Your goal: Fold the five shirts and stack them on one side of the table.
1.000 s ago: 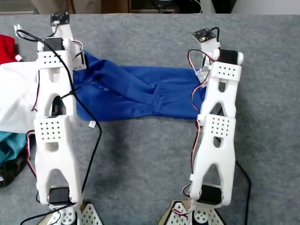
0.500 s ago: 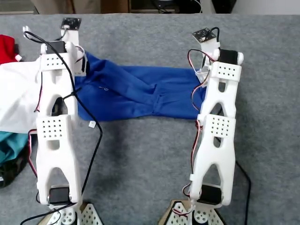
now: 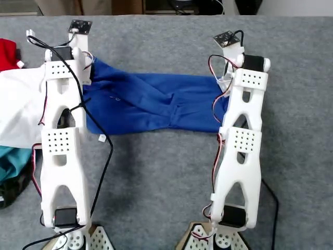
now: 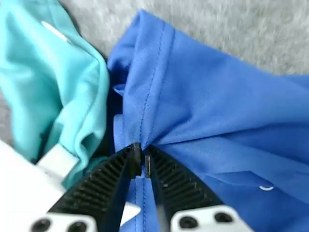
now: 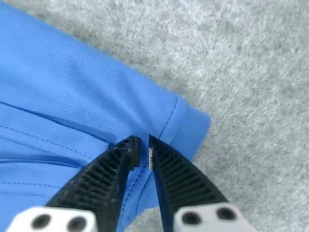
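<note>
At the near left the teal shirt (image 3: pixel 9 159) lies bunched, and just beyond it the white shirt (image 3: pixel 18 104) is spread at the left edge of the table (image 3: pixel 166 172); neither has shifted. The blue shirt (image 3: pixel 156 101) lies across the middle, pulled into a band between the two arms, and its body looks as it did a second ago. The right arm (image 3: pixel 242 114) has kept still. Its right gripper (image 5: pixel 143 147) sits on the hem at the shirt's right end, and the jaws look clamped on the cloth, though a thin slit between the tips leaves this less than certain.

The change is at the far left: the wrist of the left arm (image 3: pixel 62 104) has swung a little to the right and has now nearly settled. The left gripper (image 4: pixel 141 157) is clenched on the blue shirt's seam at its far left corner. Farthest left sits the red shirt (image 3: pixel 6 52).

With both ends held and the small swing done, the arms seem ready to carry an edge over for a fold; this shirt is not yet folded
</note>
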Robot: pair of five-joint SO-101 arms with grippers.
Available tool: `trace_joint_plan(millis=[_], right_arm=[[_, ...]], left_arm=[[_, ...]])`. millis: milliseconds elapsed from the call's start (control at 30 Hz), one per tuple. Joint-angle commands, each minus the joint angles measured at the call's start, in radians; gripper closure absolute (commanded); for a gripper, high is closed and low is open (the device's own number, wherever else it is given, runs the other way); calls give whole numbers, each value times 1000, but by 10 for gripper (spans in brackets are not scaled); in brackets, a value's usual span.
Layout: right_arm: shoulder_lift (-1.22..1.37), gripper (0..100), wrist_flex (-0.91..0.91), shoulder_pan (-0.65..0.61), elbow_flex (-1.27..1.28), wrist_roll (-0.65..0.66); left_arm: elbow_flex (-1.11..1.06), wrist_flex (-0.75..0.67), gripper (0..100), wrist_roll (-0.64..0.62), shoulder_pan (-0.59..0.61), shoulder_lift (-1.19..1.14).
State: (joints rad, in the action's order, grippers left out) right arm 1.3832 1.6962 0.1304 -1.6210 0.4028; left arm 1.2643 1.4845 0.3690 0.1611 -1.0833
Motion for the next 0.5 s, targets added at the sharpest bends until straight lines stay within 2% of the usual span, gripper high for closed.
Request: trace_joint_plan(millis=[0, 133, 333, 467], right_arm=[[-5, 940, -21, 18, -45, 12], [-5, 940, -21, 18, -45, 12], [-5, 940, -23, 18, -45, 12], [-5, 940, -23, 18, -45, 12]], left_arm=[[72, 6, 981, 3, 3, 15], [84, 34, 981, -28, 3, 19], [256, 255, 981, -40, 8, 38], [276, 276, 981, -44, 32, 39]])
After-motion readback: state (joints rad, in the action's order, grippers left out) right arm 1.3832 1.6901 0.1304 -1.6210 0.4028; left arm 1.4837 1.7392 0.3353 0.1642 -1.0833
